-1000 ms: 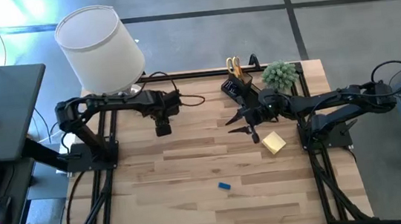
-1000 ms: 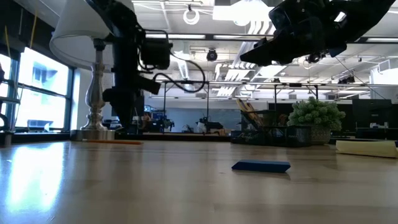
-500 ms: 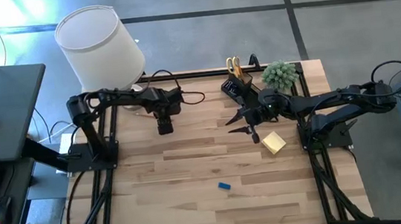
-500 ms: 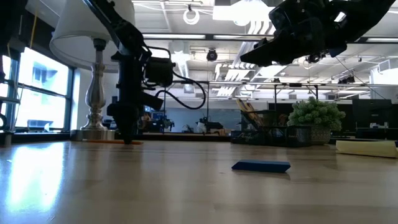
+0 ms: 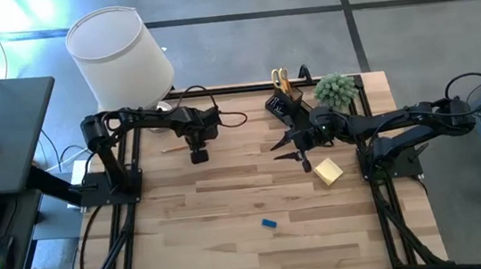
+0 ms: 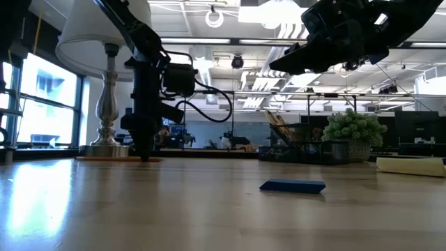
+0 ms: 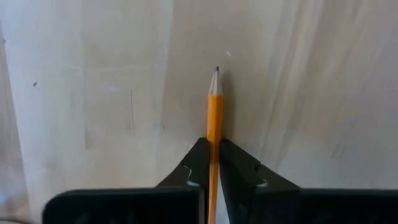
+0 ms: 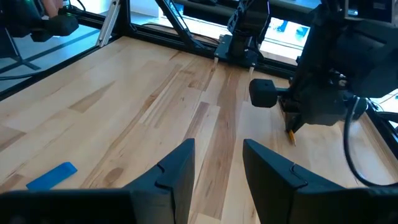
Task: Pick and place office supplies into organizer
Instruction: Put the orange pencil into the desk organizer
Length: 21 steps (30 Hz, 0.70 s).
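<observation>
An orange pencil (image 7: 214, 106) lies flat on the wooden table, at the far left near the lamp foot; my left gripper (image 5: 198, 156) points straight down and is shut on it. My right gripper (image 5: 283, 149) hovers open above the table in front of the black organizer (image 5: 284, 107), which holds yellow-handled scissors (image 5: 280, 80). A yellow sticky-note pad (image 5: 329, 172) and a blue eraser (image 5: 270, 224) lie on the table, untouched. My left gripper pinches the pencil's shaft (image 7: 214, 138) between its two fingers, nearer the sharpened end, whose tip (image 7: 216, 71) sticks out past them. The fingers come from above, pointing down, and lie across the pencil. The pencil rests flat on the table (image 6: 115, 159).
A white-shaded lamp (image 5: 120, 57) stands at the far left corner, a small green plant (image 5: 336, 89) beside the organizer at the far right. Black frame rails run along the table's edges. Bare wood (image 5: 228, 189) spreads across the middle and near side.
My left gripper has sunk to the table, ending over the pencil. The pencil has turned slightly on the table, and more of it now shows left of the fingers.
</observation>
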Each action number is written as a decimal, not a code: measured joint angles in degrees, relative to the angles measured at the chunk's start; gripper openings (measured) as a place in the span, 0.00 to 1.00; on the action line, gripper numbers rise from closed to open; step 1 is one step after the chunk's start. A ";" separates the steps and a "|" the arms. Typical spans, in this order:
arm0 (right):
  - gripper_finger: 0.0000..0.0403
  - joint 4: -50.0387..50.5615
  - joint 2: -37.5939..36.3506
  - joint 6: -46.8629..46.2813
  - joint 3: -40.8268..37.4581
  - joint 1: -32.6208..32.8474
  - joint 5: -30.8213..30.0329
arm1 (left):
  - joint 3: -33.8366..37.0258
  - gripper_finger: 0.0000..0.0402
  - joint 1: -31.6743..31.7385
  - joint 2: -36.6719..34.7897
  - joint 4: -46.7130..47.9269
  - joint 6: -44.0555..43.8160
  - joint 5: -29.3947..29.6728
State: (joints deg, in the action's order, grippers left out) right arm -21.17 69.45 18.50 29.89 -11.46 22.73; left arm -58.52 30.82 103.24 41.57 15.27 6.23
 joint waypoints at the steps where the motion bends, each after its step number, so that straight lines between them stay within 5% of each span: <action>1: 0.32 0.00 0.00 0.00 0.00 0.00 0.00 | 0.00 0.04 -0.08 0.02 -0.12 -0.52 -0.32; 7: 0.32 0.14 0.00 -0.29 0.00 0.00 -0.01 | -1.13 0.07 -1.63 0.34 0.66 -3.46 -0.65; 15: 0.32 7.60 0.00 -4.85 -0.02 1.14 -0.11 | -7.46 0.03 -3.45 -0.15 -0.11 -9.81 -12.39; 21: 0.32 9.87 0.00 -7.89 -3.16 7.76 -0.08 | -12.17 0.02 -5.79 -0.15 -2.18 -17.04 -18.85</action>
State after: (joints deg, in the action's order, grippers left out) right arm -11.30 69.45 10.62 26.73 -3.71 22.65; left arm -70.69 25.03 103.09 39.39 -1.77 -12.63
